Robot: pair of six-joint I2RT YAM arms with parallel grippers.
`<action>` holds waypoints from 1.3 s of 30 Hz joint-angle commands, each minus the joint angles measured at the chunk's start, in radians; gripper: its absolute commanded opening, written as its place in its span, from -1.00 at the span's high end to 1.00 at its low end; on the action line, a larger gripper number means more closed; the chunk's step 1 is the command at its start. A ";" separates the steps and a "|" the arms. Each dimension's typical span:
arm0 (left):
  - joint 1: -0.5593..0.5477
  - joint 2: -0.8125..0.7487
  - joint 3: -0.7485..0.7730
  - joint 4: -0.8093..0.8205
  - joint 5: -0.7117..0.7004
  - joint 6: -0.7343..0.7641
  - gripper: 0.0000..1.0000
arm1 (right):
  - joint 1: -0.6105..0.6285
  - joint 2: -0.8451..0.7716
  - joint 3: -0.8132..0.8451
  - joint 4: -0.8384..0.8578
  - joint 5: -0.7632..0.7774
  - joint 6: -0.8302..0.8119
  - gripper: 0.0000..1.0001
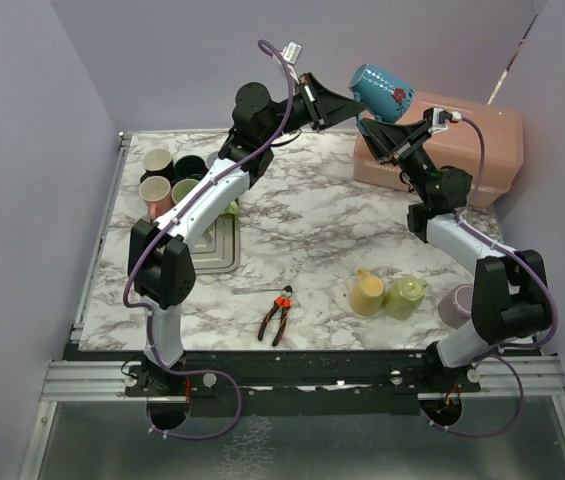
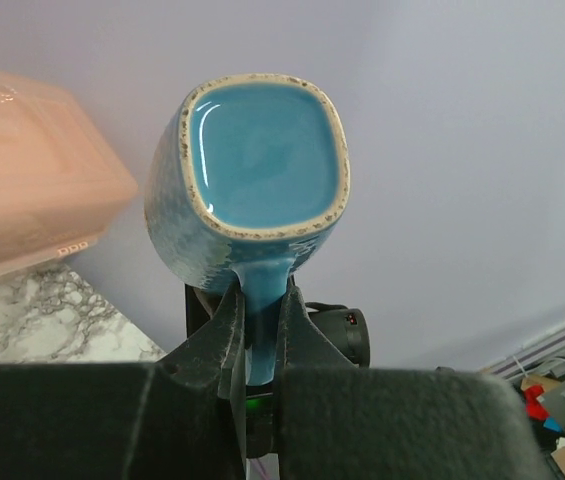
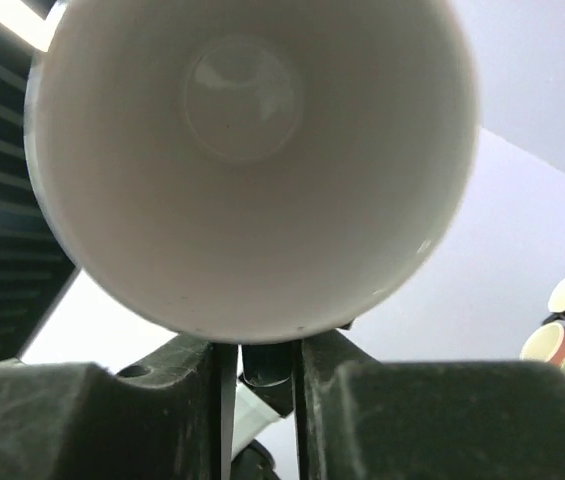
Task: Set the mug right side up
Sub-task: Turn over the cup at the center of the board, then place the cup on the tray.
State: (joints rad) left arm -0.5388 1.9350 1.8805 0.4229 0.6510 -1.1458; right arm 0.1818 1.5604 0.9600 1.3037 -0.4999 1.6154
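Observation:
A blue mug (image 1: 382, 90) hangs high above the table's back right, tipped on its side. My left gripper (image 1: 347, 100) is shut on its handle. In the left wrist view the mug (image 2: 257, 160) turns its glazed base to the camera, and its handle is pinched in the left gripper (image 2: 259, 300). My right gripper (image 1: 375, 128) sits just under the mug. In the right wrist view the mug's white inside (image 3: 252, 150) fills the frame. The right gripper (image 3: 267, 350) has narrowed jaws with a gap between them, and the mug's rim hides their tips.
A pink box (image 1: 462, 140) stands at the back right, below the raised mug. Several cups (image 1: 167, 175) cluster at the back left beside a grey tray (image 1: 217, 245). A yellow mug (image 1: 367, 293), a green mug (image 1: 403, 297), a lilac mug (image 1: 457, 305) and pliers (image 1: 277, 315) lie near the front.

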 commanded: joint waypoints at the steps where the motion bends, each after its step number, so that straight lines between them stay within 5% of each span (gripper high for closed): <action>1: 0.013 -0.051 -0.029 0.079 0.053 -0.029 1.00 | -0.007 -0.009 0.037 0.052 0.077 -0.013 0.68; 4: 0.013 -0.052 -0.044 0.080 0.050 -0.027 1.00 | -0.007 -0.017 0.049 0.011 0.056 -0.056 0.95; 8: 0.013 -0.062 -0.065 0.080 0.053 -0.008 1.00 | -0.005 -0.059 0.063 -0.128 0.013 -0.188 0.99; 14: 0.083 -0.049 -0.077 0.055 0.093 -0.003 0.28 | -0.002 -0.173 0.089 -0.432 0.000 -0.442 0.99; 20: 0.129 -0.091 -0.223 -0.019 0.089 0.069 -0.07 | 0.000 -0.234 0.117 -0.713 0.096 -0.598 0.99; 24: 0.158 -0.135 -0.295 -0.259 0.022 0.269 -0.22 | 0.032 -0.221 0.201 -1.015 0.190 -0.763 0.99; 31: 0.194 -0.232 -0.292 -0.748 -0.341 0.653 -0.54 | 0.223 -0.128 0.327 -1.316 0.397 -1.061 0.99; 39: 0.216 -0.352 -0.344 -0.993 -0.892 0.778 -0.84 | 0.436 0.000 0.385 -1.462 0.559 -1.179 0.99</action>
State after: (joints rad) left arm -0.3344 1.6611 1.5719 -0.3931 0.1329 -0.4797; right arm 0.5484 1.5166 1.2739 -0.0788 -0.0681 0.5522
